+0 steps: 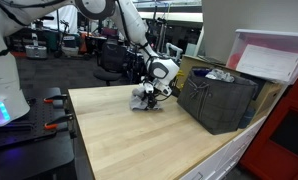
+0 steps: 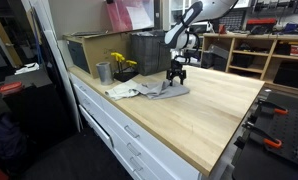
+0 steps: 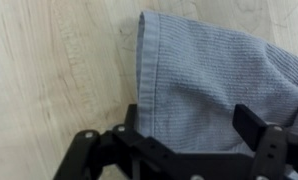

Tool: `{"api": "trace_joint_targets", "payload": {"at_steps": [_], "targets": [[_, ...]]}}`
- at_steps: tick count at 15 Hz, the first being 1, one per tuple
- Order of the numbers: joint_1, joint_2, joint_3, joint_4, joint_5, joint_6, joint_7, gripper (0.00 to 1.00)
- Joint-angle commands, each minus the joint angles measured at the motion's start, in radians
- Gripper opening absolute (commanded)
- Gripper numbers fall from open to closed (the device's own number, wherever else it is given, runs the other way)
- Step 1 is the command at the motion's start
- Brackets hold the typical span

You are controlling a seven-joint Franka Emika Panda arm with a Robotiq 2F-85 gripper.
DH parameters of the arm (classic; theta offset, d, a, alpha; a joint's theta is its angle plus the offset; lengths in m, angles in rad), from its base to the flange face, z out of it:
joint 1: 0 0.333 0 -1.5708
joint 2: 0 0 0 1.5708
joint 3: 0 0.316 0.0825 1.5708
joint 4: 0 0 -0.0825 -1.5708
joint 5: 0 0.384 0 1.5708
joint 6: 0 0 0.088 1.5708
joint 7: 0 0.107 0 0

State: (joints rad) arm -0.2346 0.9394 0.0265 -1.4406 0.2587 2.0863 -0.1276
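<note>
- Closest to the wrist camera are the 2 black fingers (image 3: 251,122) of my claw (image 3: 189,135). They stand far apart, 1 on each side of the picture, and nothing is clamped between them.
- Under them lies a blue-grey cloth (image 3: 219,70) with a ribbed weave and a stitched hem. Its rounded corner points to the top of this view, and the light wooden table (image 3: 59,80) shows at its left.
- In both exterior views my claw (image 1: 149,93) (image 2: 176,75) hangs low over this cloth (image 1: 144,104) (image 2: 167,91) and points down at a slant. Whether the fingertips touch the fabric I cannot tell, because the pictures are too small.
- The cloth rests crumpled on the table (image 2: 224,110), toward the side where the other things stand, well away from the front edge.
- In an exterior view a pale cloth (image 2: 122,92) lies just beside the blue-grey one. Next to it stands a metal cup (image 2: 103,72), and near the cup is a yellow thing (image 2: 121,63) that I cannot name.
- A dark crate (image 1: 221,100) stands on the table near the cloth, but apart from it.
- My judgement on the progress: the approach looks done, because I am over the cloth with the jaws wide. The grip is not yet made and no part of the cloth is raised from the wood, so the closing and everything after it are left.
</note>
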Motion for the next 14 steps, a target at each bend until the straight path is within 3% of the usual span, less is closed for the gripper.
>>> {"api": "trace_joint_targets", "payload": {"at_steps": [1, 9, 11, 14], "targets": [[-0.009, -0.012, -0.002, -0.039, 0.023, 0.033, 0.018, 0.66], [-0.012, -0.059, -0.030, -0.070, 0.005, 0.053, 0.036, 0.05], [-0.009, -0.087, -0.048, -0.096, -0.007, 0.069, 0.046, 0.00], [-0.001, -0.139, -0.104, -0.162, -0.048, 0.093, 0.082, 0.01]]}}
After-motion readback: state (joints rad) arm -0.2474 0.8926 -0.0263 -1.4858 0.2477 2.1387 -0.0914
